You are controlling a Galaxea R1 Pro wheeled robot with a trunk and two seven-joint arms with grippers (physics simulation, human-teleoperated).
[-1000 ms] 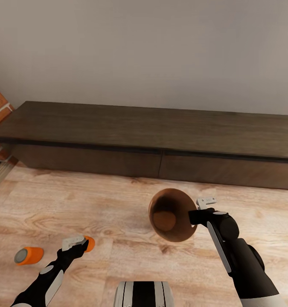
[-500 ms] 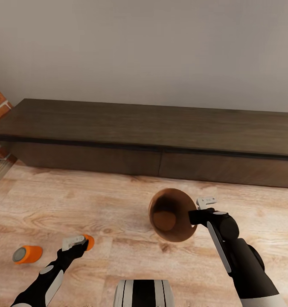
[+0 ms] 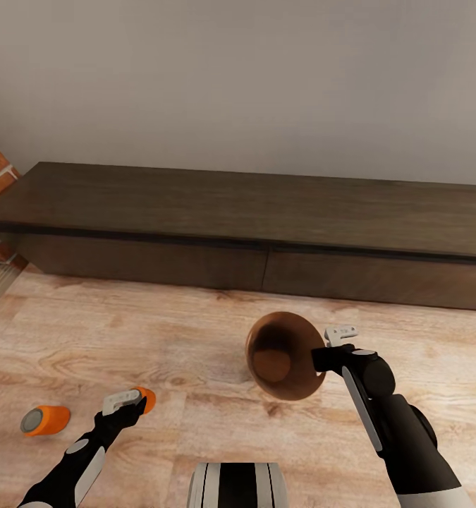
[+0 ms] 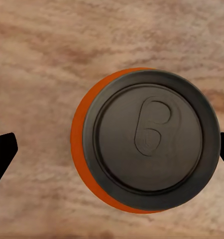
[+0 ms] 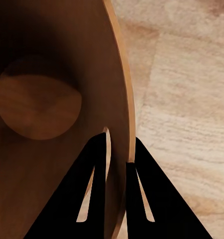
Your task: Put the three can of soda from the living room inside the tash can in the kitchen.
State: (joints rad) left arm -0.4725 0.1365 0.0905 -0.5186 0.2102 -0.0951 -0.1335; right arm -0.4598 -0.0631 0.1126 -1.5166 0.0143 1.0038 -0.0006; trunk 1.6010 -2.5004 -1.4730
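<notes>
Two arms reach low; right pincer (image 3: 321,351) clamps tash can (image 3: 276,377) rim.

An orange soda can (image 4: 142,144) seen straight down onto its round dark grey top, which has a pull tab (image 4: 151,126) pressed flat (a sliver of orange side shows along one edge). It stands upright on a light wood plank floor (image 4: 42,55). Two black fingertips (image 4: 2,149) of the left end effector (image 4: 112,154) sit at opposite edges, spread wide on either side of the can, only the left-hand one apart from it.
</notes>
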